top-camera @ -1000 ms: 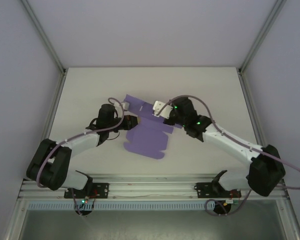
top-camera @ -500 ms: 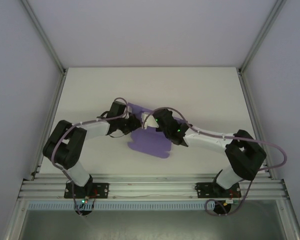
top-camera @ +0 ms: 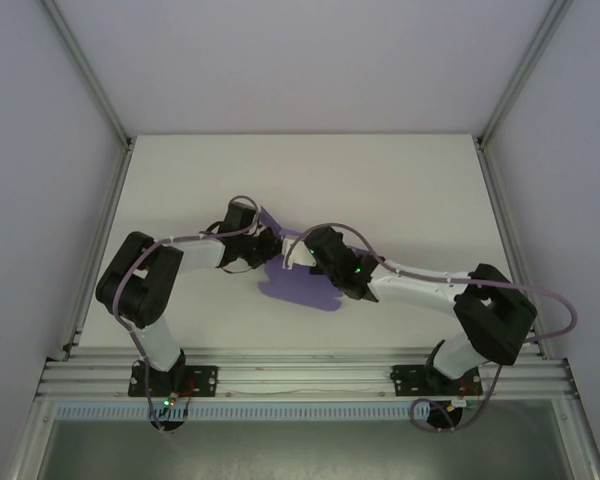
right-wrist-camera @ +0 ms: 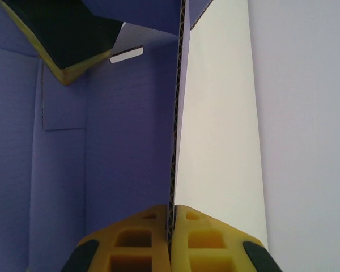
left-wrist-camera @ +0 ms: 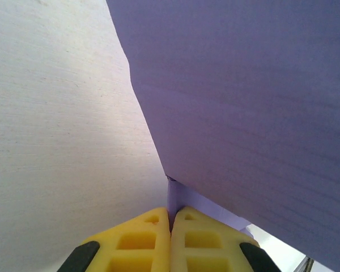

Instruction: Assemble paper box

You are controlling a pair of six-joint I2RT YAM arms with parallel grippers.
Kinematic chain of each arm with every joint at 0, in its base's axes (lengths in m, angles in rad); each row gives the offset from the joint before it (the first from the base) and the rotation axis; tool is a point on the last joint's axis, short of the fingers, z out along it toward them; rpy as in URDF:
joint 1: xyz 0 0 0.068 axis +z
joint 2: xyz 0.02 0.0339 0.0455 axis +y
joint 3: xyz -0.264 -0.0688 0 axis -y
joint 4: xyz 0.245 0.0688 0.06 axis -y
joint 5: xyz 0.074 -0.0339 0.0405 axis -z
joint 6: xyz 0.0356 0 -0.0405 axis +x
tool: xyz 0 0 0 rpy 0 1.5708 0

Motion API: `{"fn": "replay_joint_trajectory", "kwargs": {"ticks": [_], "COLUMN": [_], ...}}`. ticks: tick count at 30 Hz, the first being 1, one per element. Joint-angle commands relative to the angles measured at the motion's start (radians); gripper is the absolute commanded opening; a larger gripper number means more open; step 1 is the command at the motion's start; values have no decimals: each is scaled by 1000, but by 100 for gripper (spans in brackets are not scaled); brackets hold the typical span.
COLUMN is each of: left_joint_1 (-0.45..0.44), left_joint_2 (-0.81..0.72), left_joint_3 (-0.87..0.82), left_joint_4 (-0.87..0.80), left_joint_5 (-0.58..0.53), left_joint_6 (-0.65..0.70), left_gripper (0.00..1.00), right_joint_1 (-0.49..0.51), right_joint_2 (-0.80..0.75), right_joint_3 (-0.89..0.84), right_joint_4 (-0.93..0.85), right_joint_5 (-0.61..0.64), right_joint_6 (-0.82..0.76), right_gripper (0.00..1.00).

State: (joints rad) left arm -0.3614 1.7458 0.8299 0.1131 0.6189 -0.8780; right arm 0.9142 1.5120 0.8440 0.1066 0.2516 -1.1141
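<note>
In the centre of the top view, the paper box (top-camera: 305, 290) sits part-folded on the bench (top-camera: 410, 180). The left hand (left-wrist-camera: 170, 218) is pinched tight on one panel edge and the right hand (right-wrist-camera: 171, 218) is clamped on an upright wall, likely bracing both sides for folding.

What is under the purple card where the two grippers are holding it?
White table shows all round the paper box. Both the left gripper and right gripper pinch its edges. The table directly beneath the card is covered, so I cannot tell.
</note>
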Motion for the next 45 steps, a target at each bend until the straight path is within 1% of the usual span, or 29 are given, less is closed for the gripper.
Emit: {"fn": "replay_joint_trajectory", "kwargs": {"ticks": [1, 2, 3, 4, 7, 9, 12, 14, 15, 17, 19, 21, 22, 23, 25, 28, 32, 34, 36, 39, 41, 42, 45], "left_joint_1": [1, 2, 4, 8, 27, 53, 92, 102, 103, 102, 105, 109, 114, 120, 128, 145, 156, 156, 156, 155, 156, 155, 154], "left_joint_2": [-29, -51, -72, -100, -199, -266, -347, -365, -363, -340, -332, -323, -313, -303, -269, -209, -96, -31, 21, 85, 122, 134, 153], "left_joint_3": [23, 16, 12, 10, -4, -15, -16, 23, 45, 104, 113, 117, 130, 150, 197, 256, 401, 485, 554, 623, 669, 689, 703], "left_joint_4": [52, 10, -37, -94, -237, -305, -350, -371, -374, -411, -397, -405, -435, -465, -533, -608, -758, -848, -923, -967, -1013, -1043, -1071], "left_joint_5": [-81, -117, -159, -205, -321, -359, -355, -306, -283, -234, -203, -120, -85, -79, -102, -93, -41, 6, 46, 60, 72, 83, 102], "left_joint_6": [5, 29, 52, 87, 171, 210, 316, 463, 538, 723, 891, 1054, 1131, 1181, 1269, 1408, 1542, 1615, 1665, 1691, 1703, 1711, 1721], "left_gripper": [19, 28, 32, 33, 40, 47, 73, 94, 100, 100, 100, 100, 100, 100, 100, 100, 99, 98, 96, 93, 87, 82, 57], "right_joint_1": [27, 20, 11, -1, -33, -49, -64, -66, -67, -69, -72, -73, -74, -76, -80, -81, -81, -80, -84, -82, -83, -83, -84], "right_joint_2": [18, 23, 26, 29, 32, 24, -4, -23, -27, -28, -20, -17, -17, -19, -28, -45, -62, -67, -66, -58, -50, -47, -44], "right_joint_3": [-19, -19, -18, -19, -28, -33, -34, -42, -46, -45, -46, -46, -44, -44, -43, -42, -36, -34, -31, -28, -27, -25, -24], "right_joint_4": [-36, -38, -38, -36, -7, 12, 21, 30, 32, 36, 41, 47, 50, 50, 48, 43, 10, 6, 7, 11, 17, 19, 26], "right_joint_5": [13, 21, 25, 29, 61, 76, 52, 3, -16, -42, -53, -58, -61, -66, -80, -106, -131, -136, -135, -127, -114, -107, -87], "right_joint_6": [7, 2, 1, -4, -45, -73, -95, -104, -107, -111, -122, -137, -142, -143, -144, -144, -141, -136, -129, -124, -124, -123, -123], "right_gripper": [0, 0, 0, 0, 0, 0, 0, 0, 0, 0, 0, 0, 0, 0, 0, 0, 0, 0, 0, 0, 0, 0, 0]}}
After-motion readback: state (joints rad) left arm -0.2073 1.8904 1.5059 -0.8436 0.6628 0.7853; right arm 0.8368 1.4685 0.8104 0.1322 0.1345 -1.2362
